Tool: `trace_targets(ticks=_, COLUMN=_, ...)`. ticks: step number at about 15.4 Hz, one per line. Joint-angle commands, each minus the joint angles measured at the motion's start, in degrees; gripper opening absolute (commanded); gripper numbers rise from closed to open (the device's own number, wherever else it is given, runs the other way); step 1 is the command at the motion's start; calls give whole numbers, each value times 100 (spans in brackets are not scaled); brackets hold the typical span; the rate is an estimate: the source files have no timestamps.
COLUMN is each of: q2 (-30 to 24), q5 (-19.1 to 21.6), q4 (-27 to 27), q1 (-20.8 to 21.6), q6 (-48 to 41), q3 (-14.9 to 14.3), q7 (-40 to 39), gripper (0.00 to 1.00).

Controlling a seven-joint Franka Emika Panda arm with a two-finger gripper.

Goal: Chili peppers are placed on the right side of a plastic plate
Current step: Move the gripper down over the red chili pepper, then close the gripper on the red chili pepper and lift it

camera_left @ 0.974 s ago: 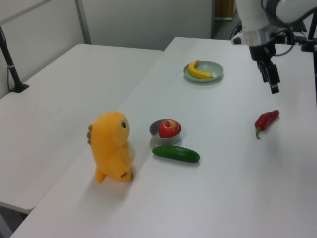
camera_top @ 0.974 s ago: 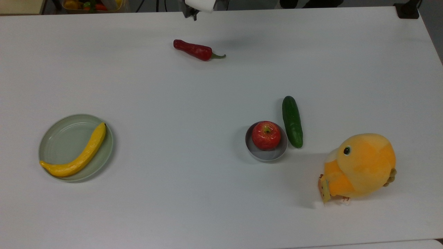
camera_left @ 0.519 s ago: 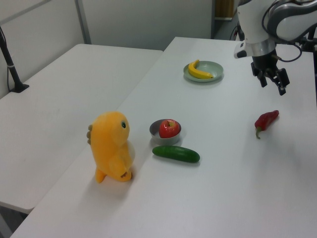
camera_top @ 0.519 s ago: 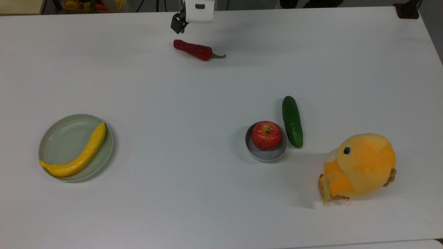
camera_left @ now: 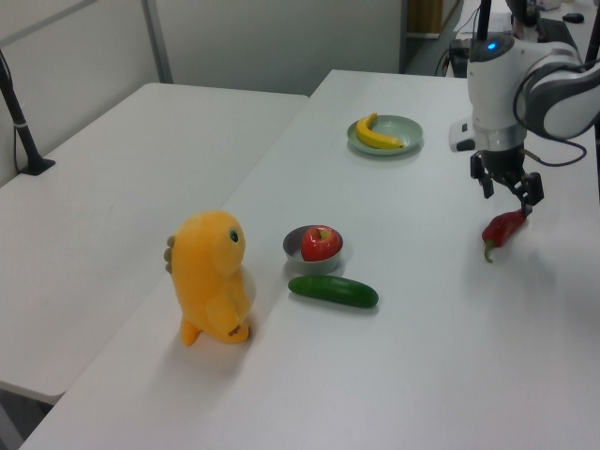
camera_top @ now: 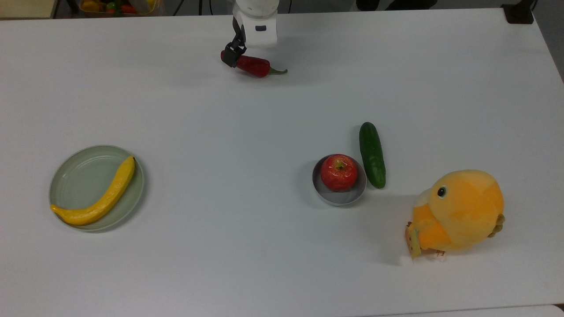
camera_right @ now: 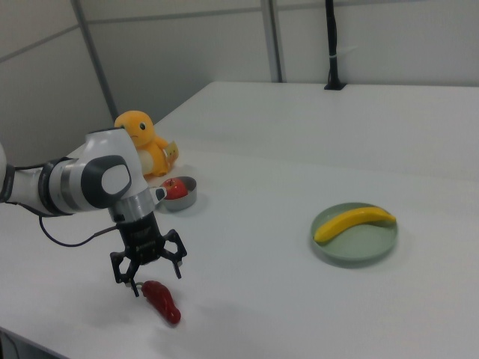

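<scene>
Hovering just above the chili [camera_top: 252, 65], gripper [camera_right: 148, 263] spread wide; plate [camera_top: 74, 176] with banana [camera_top: 99, 197] well apart.

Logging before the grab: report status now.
Claw open, above long dark red chili. Chili on table, untouched. Pale green round plate holds yellow banana.

On the white surface [camera_top: 246, 246] a red apple [camera_top: 339, 172] sits in a small grey bowl [camera_top: 339, 197], a cucumber [camera_top: 372, 154] just beside it, an orange plush toy [camera_top: 460, 211] nearby, and a banana [camera_top: 99, 198] well apart
</scene>
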Motion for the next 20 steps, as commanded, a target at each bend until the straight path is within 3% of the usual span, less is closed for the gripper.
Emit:
trace_targets(ticks=1, q2=73, q5=-246, q4=-130, q1=45, q6=219, q3=-4, q7=-117, gripper=100)
trace_targets(ticks=4, q2=153, q5=-290, q4=-130, q1=71, q6=236, q3=-4, q7=-117, gripper=95)
trace_targets(ticks=11, q2=285, q5=-387, q4=-191, q1=89, q6=236, q3=4, q7=-109, gripper=70)
trace_targets(ticks=17, q2=285, q5=-405, q4=-209, q1=89, q6=228, q3=5, q7=-65, gripper=17)
trace_targets(ticks=18, q2=276, q5=-405, q4=-200, q1=80, q6=202, q3=5, q7=-65, gripper=11)
trace_targets(ticks=20, q2=241, q5=-405, q4=-174, q1=45, q6=157, q3=5, q7=-47, gripper=10)
